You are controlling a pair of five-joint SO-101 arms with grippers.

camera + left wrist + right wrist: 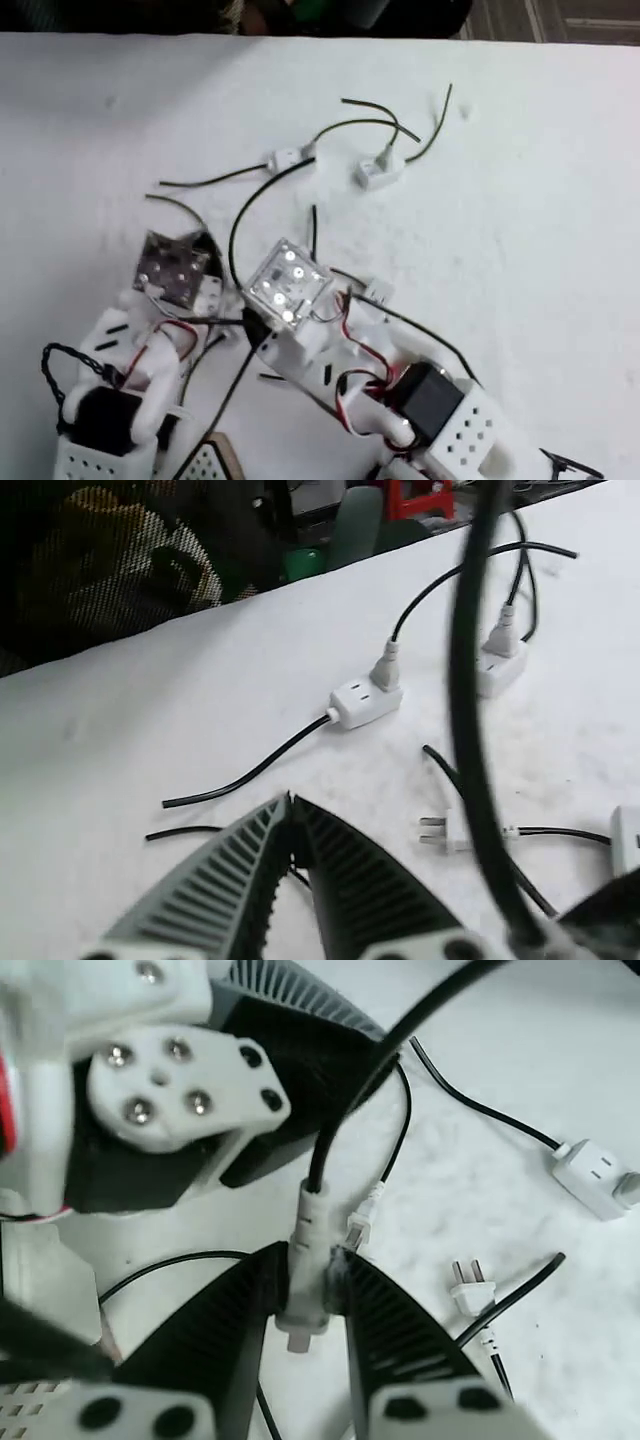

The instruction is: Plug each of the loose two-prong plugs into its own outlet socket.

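Plug (300, 1310), white on a black cable (400, 1030), stands near the centre of the table (520, 200), clamped between the jaws of the right gripper (308, 1265), which hold its moulded body and leave the cable free above. The left gripper (291, 810) hovers alongside at about 9 o'clock of it, jaws together on nothing. A loose plug (440, 832) lies flat close by, its prongs bare. Up the table, the first socket (285, 158) at 11 o'clock and the second socket (378, 173) at 1 o'clock each already hold a plug in the top outlet. Whether either has a spare outlet for the held plug cannot be told from above. The plug looks light and hard-shelled, with stiff prongs that would need squaring to the slots. Its springy cable is likely to twist it in a loose grip, so the body just behind the prongs seems the right hold, never the cable. The sockets look light and unfixed. One would probably slide under a push unless the idle gripper braces it.
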